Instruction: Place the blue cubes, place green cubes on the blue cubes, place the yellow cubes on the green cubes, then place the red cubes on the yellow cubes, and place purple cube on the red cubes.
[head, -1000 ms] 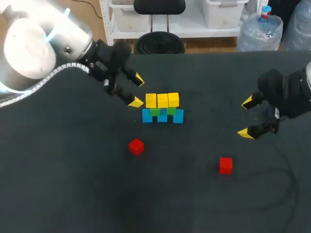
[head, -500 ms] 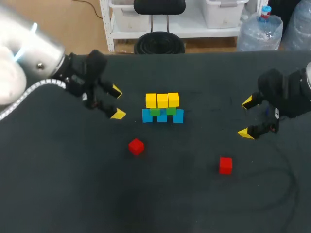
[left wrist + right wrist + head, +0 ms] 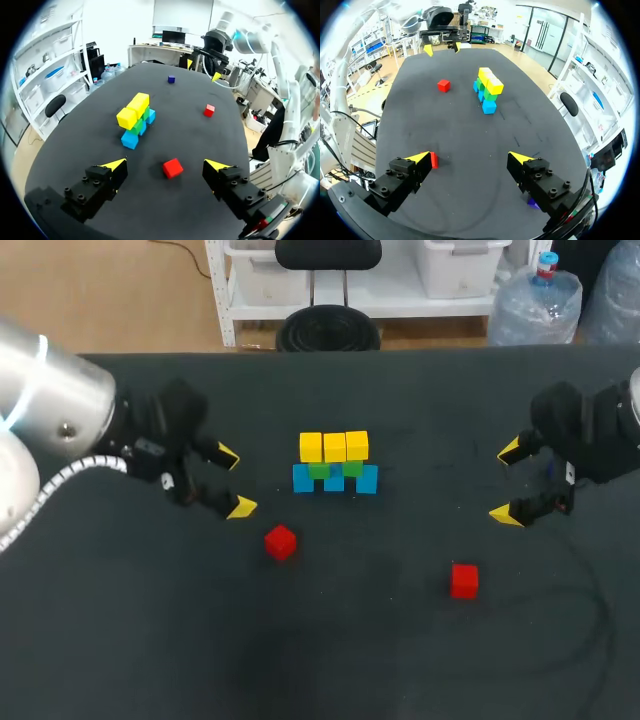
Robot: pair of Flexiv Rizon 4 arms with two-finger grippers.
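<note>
The stack stands mid-table: three blue cubes point(image 3: 334, 481) below, two green cubes point(image 3: 352, 468) on them, three yellow cubes point(image 3: 334, 447) on top. One red cube point(image 3: 281, 542) lies in front of the stack's left end, another red cube point(image 3: 464, 580) to the front right. My left gripper point(image 3: 235, 481) is open, left of the stack and just behind-left of the nearer red cube point(image 3: 172, 168), which lies ahead between its fingers. My right gripper point(image 3: 507, 483) is open at the right. The purple cube point(image 3: 171, 79) sits near it, and peeks out under one finger point(image 3: 532, 203).
The table point(image 3: 120, 640) is dark with a faint curved shadow at the front right. In the right wrist view the second red cube point(image 3: 434, 160) is half hidden behind one finger. The stack point(image 3: 487, 90) is well ahead of that gripper point(image 3: 469, 158).
My left arm has drawn back from the stack's left end, moving left and toward the front, closer to the nearer red cube. The right arm and all cubes have stayed put.
</note>
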